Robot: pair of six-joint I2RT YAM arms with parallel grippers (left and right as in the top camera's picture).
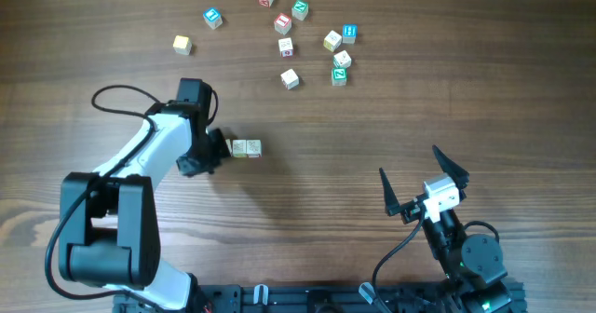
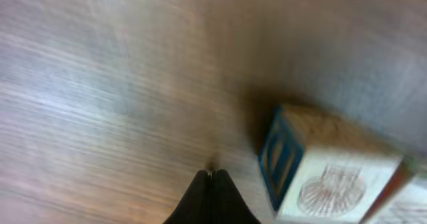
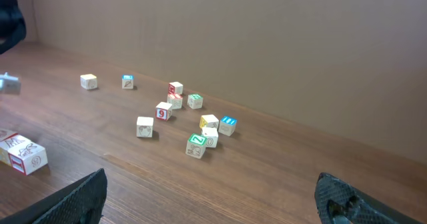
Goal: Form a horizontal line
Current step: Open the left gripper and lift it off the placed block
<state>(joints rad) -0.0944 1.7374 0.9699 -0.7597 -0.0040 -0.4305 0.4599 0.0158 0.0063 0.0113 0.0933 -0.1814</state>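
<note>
Soft, even light from above fills the overhead view, where the grain of the table [image 1: 317,201] is crisp and the left arm [image 1: 158,145] throws only a faint, diffuse shadow toward the lower right. The left wrist view is badly out of focus and smeared, with a pale sheen on the wood at the left, a dark shadow behind the nearest cube [image 2: 327,171], and the closed left gripper [image 2: 212,181] a black silhouette. The right wrist view is dimmer and warmer, sharp on the scattered cubes [image 3: 193,121] and also on the wide-apart fingers [image 3: 80,201] of the right gripper [image 3: 212,177].
</note>
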